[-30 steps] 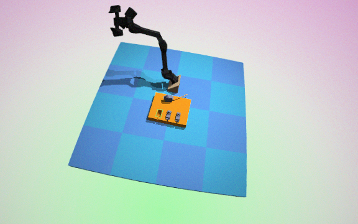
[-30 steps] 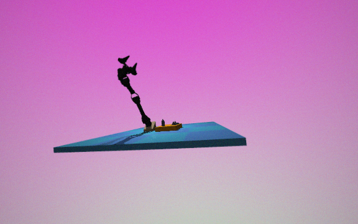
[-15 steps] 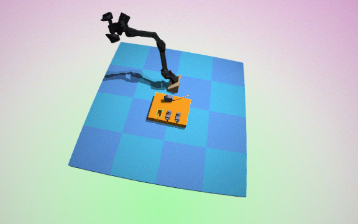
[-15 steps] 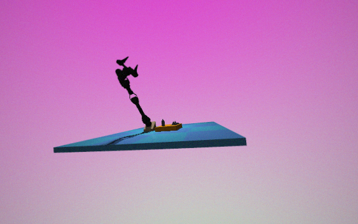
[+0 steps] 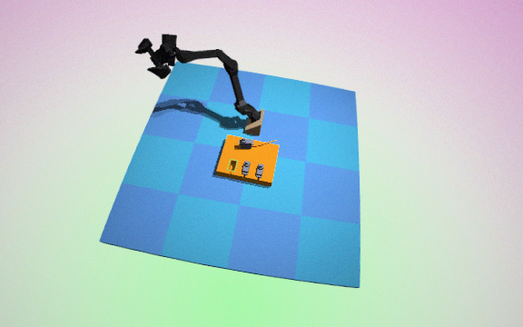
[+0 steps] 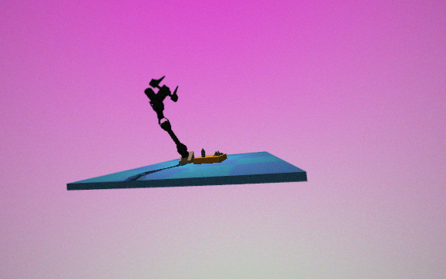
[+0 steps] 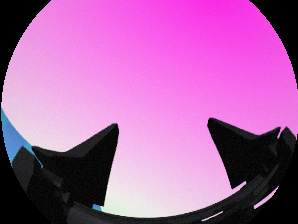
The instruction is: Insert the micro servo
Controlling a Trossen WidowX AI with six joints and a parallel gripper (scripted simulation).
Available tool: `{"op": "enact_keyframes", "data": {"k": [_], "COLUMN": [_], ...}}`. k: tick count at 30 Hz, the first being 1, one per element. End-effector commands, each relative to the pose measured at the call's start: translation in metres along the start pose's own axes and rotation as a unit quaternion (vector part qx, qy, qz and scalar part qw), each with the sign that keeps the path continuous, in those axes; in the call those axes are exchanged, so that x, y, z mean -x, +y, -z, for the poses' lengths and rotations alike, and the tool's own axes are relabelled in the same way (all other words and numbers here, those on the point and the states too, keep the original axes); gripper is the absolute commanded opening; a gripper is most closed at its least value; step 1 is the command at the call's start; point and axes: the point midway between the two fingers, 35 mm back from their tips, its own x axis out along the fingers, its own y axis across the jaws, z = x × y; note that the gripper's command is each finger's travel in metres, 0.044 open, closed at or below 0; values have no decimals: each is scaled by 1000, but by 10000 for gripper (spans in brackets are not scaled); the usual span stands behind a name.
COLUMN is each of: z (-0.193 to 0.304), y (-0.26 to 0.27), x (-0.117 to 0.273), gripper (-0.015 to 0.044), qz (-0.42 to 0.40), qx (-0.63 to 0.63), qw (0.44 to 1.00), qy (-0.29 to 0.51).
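top view: we see the gripper (image 5: 152,56) raised high and well behind the orange deck (image 5: 230,156), its fingers spread wide and holding nothing. the arm (image 5: 234,86) rises from its tan base (image 5: 255,123), which sits just beside the deck's far edge. the loose micro servo (image 5: 246,143) rests on the far part of the deck, with its thin cable (image 5: 266,143) trailing off to one side. the marked empty pocket (image 5: 232,165), outlined in green, lies in the near row, next to two seated servos (image 5: 252,170).

exterior view: the gripper (image 6: 164,87) points upward, well apart from the deck (image 6: 209,158). the loose micro servo (image 6: 203,153) appears to stand up from the deck surface, though it is too small for us to read its pose.

wrist view: the two dark fingertips frame only background; none of the task's things shows between them.

we judge the step in hand to be the approach for the pick, with nothing of the placement yet done. to do it well, we would bring the wrist over and down so the fingers point at the deck, centre them above the servo body, and close across its body, away from the mounting ears and the shaft. we would keep the cable outside the grasp, so that it can later be turned toward the pocket's side notch. a slow, vertical descent should avoid knocking the servo over.
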Motion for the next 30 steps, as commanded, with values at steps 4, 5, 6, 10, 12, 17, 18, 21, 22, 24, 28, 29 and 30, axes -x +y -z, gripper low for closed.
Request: {"op": "enact_keyframes", "data": {"k": [4, 5, 6, 10, 12, 17, 18, 21, 22, 24, 28, 29, 30], "z": [30, 35, 39, 54, 61, 68, 69, 73, 75, 77, 79, 81, 81], "y": [29, 35, 40, 64, 77, 106, 110, 125, 132, 142, 155, 161, 168], "x": [-10, -12, -14, -20, -24, -31, -31, -33, -34, -36, -37, -38, -39], "gripper": [440, 440, 440, 440, 440, 440, 440, 440, 440, 440, 440, 440, 440], "qz": [-20, -25, -29, -49, -60, -88, -92, -106, -113, -123, -137, -143, -149], "qx": [-72, -83, -92, -130, -148, -190, -194, -210, -217, -231, -244, -249, -254], "qw": [997, 996, 995, 988, 985, 975, 973, 968, 965, 960, 954, 951, 949], "qy": [31, 36, 40, 60, 69, 78, 80, 89, 94, 98, 107, 111, 114]}}
